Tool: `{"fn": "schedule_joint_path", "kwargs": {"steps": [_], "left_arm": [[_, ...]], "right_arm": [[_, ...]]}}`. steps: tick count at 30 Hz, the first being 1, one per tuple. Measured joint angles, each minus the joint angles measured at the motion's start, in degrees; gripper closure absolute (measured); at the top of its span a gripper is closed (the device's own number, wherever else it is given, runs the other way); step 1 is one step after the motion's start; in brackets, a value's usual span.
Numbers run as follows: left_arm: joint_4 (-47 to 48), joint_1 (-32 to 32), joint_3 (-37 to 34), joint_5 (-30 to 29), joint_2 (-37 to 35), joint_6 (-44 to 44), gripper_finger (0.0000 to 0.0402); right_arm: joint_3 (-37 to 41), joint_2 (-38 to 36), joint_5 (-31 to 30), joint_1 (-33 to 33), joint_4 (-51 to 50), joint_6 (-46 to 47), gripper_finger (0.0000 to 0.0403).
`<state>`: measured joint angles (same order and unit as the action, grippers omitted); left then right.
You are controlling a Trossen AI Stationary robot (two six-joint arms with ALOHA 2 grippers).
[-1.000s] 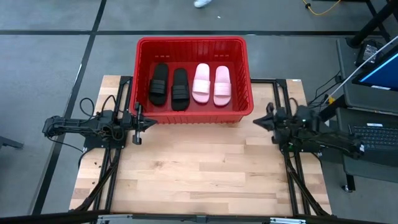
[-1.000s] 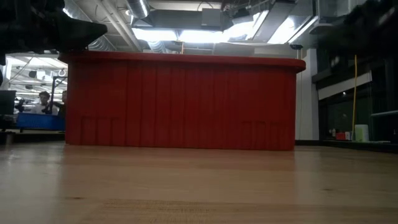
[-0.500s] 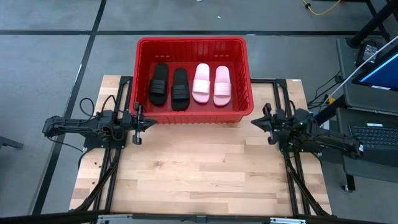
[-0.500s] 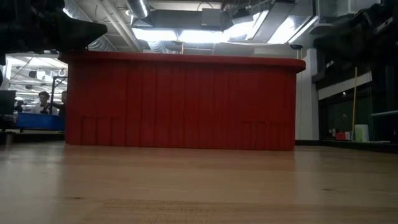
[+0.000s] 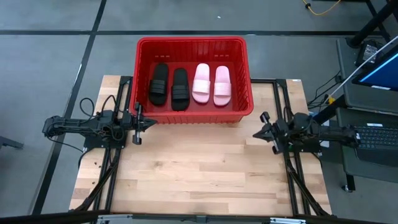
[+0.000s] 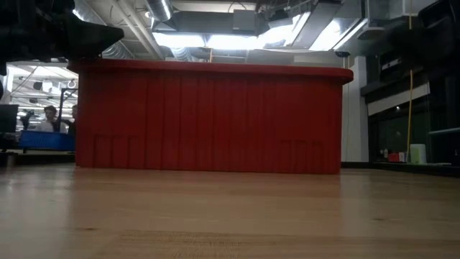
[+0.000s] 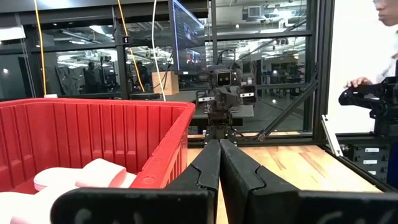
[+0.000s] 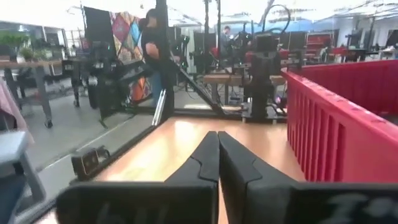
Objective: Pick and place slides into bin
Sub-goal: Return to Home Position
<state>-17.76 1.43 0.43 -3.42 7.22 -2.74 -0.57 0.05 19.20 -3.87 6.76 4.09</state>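
Note:
The red bin (image 5: pixel 193 78) stands at the table's far middle; it fills the low view (image 6: pixel 208 119). Inside it, lying flat on its floor side by side, are two black slides (image 5: pixel 159 83) (image 5: pixel 180 88) and two pale pink slides (image 5: pixel 201 82) (image 5: pixel 222 84). A pink slide shows in the left wrist view (image 7: pixel 81 177). My left gripper (image 5: pixel 152 123) is shut and empty at the bin's near left corner. My right gripper (image 5: pixel 256 133) is shut and empty just off the bin's near right corner, above the table.
Bare wooden table (image 5: pixel 199 168) lies open in front of the bin. Black frame rails (image 5: pixel 292 180) run along both table sides. A desk with a laptop (image 5: pixel 373 81) stands to the right. A person (image 7: pixel 382 68) shows beyond the table.
My right gripper has moved toward the table's near edge, away from the bin's right corner, and turned a little. The slides and the bin have stayed still.

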Motion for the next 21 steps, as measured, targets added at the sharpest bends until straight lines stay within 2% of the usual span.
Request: {"fn": "schedule_joint_path", "kwargs": {"steps": [4, 8, 11, 17, 21], "left_arm": [[-0.01, 0.00, 0.00, 0.00, 0.00, 0.00, 0.0396], [0.00, 0.00, 0.00, 0.00, 0.00, 0.00, 0.0396], [0.00, 0.00, 0.00, 0.00, 0.00, 0.00, 0.0396], [0.00, 0.00, 0.00, 0.00, 0.00, 0.00, 0.0396], [0.00, 0.00, 0.00, 0.00, 0.00, 0.00, 0.0396]], "right_arm": [[0.14, -0.02, -0.35, 1.23, -0.36, -4.14, 0.0397], [0.14, 0.00, -2.01, 2.29, -0.34, -1.93, 0.0397], [0.17, -0.02, -6.10, 3.08, -0.57, -2.77, 0.0397], [0.17, 0.04, -18.65, 2.88, -0.60, -7.29, 0.0397], [0.17, 0.04, -19.52, 2.88, -0.63, -7.44, 0.0397]]}}
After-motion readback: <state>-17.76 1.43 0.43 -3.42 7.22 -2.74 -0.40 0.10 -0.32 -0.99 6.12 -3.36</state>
